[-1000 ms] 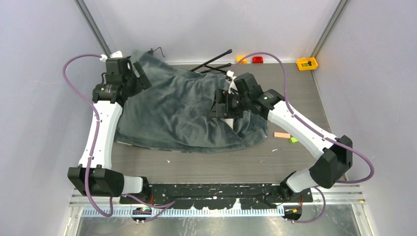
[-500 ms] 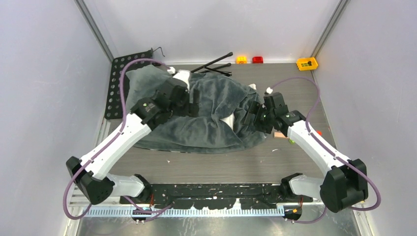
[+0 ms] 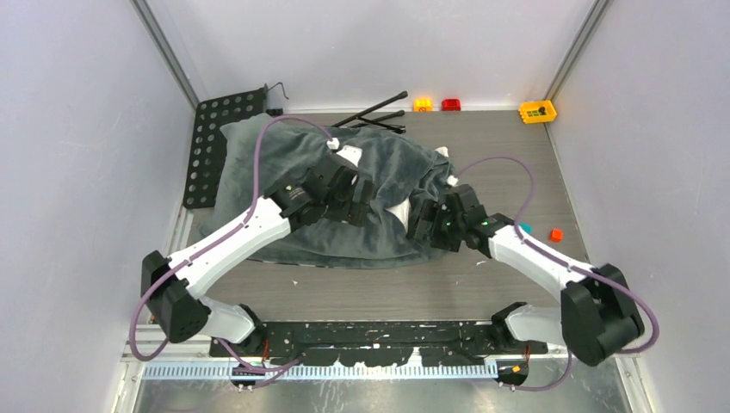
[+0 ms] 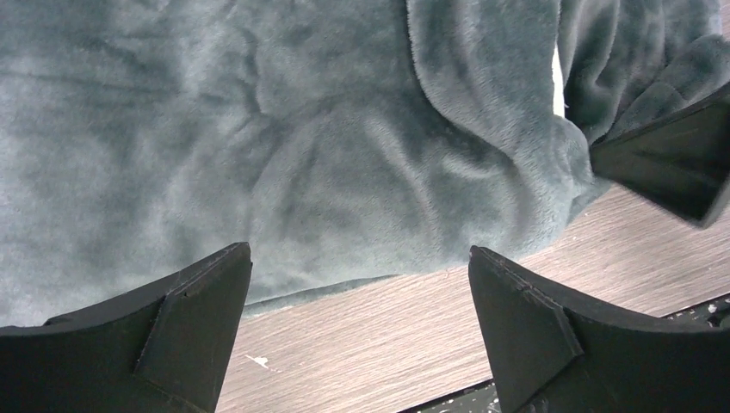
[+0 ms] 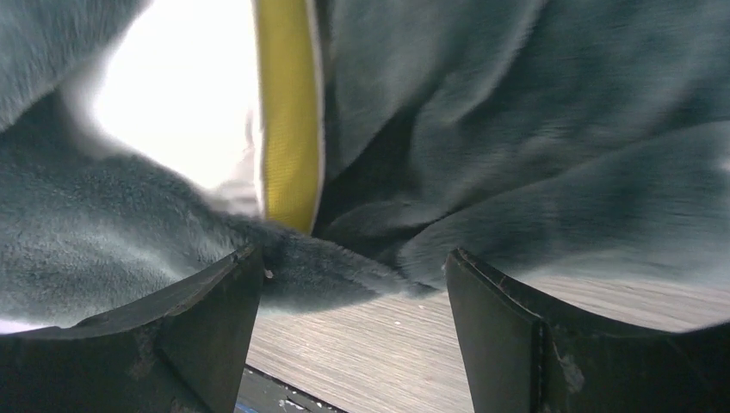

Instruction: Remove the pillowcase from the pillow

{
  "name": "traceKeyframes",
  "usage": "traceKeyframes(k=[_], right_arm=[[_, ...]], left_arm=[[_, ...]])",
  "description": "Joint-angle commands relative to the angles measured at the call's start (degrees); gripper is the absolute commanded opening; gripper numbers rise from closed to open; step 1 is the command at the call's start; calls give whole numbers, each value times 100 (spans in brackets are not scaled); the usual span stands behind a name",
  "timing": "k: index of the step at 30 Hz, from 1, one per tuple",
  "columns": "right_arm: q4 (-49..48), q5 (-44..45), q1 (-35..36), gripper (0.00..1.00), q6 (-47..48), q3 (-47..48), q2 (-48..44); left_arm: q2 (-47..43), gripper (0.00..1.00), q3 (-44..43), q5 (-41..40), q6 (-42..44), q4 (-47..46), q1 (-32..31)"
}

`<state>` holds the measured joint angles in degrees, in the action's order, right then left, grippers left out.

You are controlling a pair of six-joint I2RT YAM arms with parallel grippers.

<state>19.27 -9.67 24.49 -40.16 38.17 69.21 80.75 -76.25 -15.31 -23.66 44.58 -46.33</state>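
**Both arms leaning in over a half-cased pillow, jaws spread**

The left arm is stretching diagonally from its base at the near left across the table (image 3: pixel 516 163), with its wrist angling down over the middle of the pillowcase (image 3: pixel 284 163). The left gripper (image 3: pixel 351 202) is hanging over the middle of the plush. Its fingers (image 4: pixel 198 318) are splayed wide and clasping nothing.

The right arm is folding in low from the near right, its forearm running leftward. The right gripper (image 3: pixel 422 222) is sitting at the sack's open right end. Its fingers (image 5: pixel 508 327) are likewise spread apart, with nothing pinched between them.

The grey-teal pillowcase is lying wrinkled across the centre-left of the table and covering most of the pillow (image 3: pixel 398 211). A white corner and the yellow side band (image 5: pixel 288 112) are showing at the mouth, just ahead of the right gripper.

A black perforated panel (image 3: pixel 211 151) is lying at the far left, beside the pillowcase. Black stand legs (image 3: pixel 374 112) are lying beyond the pillowcase, near the back wall.
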Motion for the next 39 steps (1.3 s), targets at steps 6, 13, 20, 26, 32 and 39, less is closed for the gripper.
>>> traceKeyframes(k=[6,13,20,26,32,39], right_arm=[[-1528,264,2065,78,-423,1231,1734],[-1458,181,2590,79,26,1510,1161],[-421,645,1683,80,-113,748,-357],[-81,812,820,80,-443,56,-1122],[-154,853,630,79,-630,-75,-980],[-648,718,626,80,-815,-101,-225]], left_arm=[[-932,100,486,51,-92,-519,122],[-896,95,349,901,55,-503,108],[-557,94,209,809,215,-585,-266],[146,94,-117,646,242,-518,-687],[584,90,-56,481,81,-501,-685],[627,32,174,-259,37,-386,-668]])
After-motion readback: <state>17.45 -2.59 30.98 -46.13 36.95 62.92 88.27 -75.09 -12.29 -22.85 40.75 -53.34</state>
